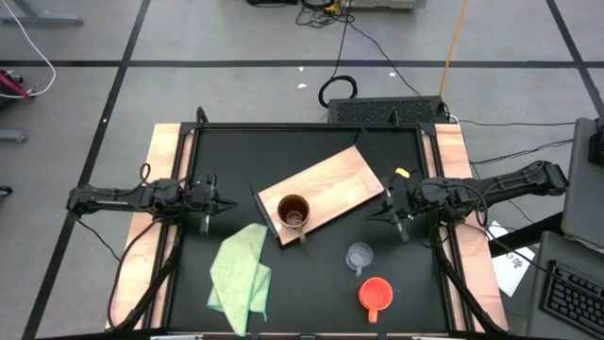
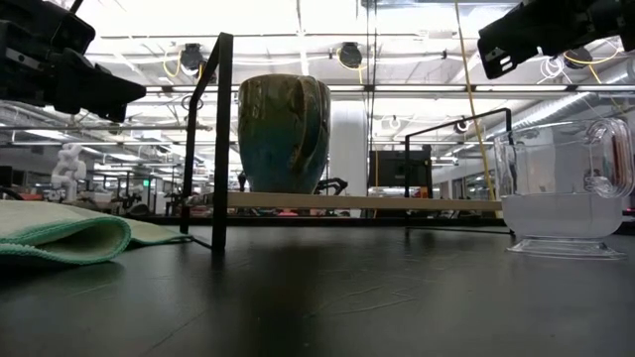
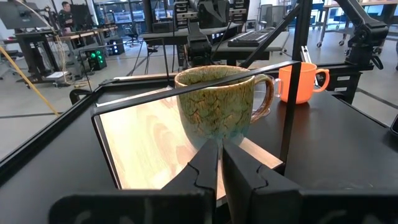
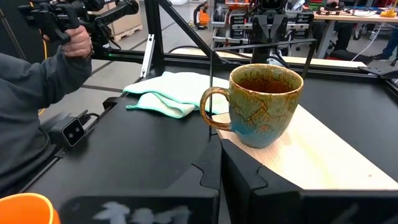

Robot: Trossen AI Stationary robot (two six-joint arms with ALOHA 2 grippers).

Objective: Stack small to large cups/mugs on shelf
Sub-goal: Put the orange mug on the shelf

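The brown mug (image 1: 293,212) stands upright by its base on the near-left end of the light-wood shelf (image 1: 326,189), handle toward the near edge. The clear glass cup (image 1: 359,257) and the orange-red mug (image 1: 375,295) stand on the black table near the right front. My left gripper (image 1: 225,204) hovers shut left of the shelf, pointing at the brown mug (image 3: 217,102). My right gripper (image 1: 376,212) hovers shut at the shelf's right side, also facing the mug (image 4: 264,102). Neither touches anything.
A light green cloth (image 1: 241,274) lies crumpled on the near-left part of the table. The shelf board (image 2: 347,201) sits raised on a thin black frame (image 2: 220,139). A person's sleeve and hand (image 4: 43,87) show beyond the table's near side.
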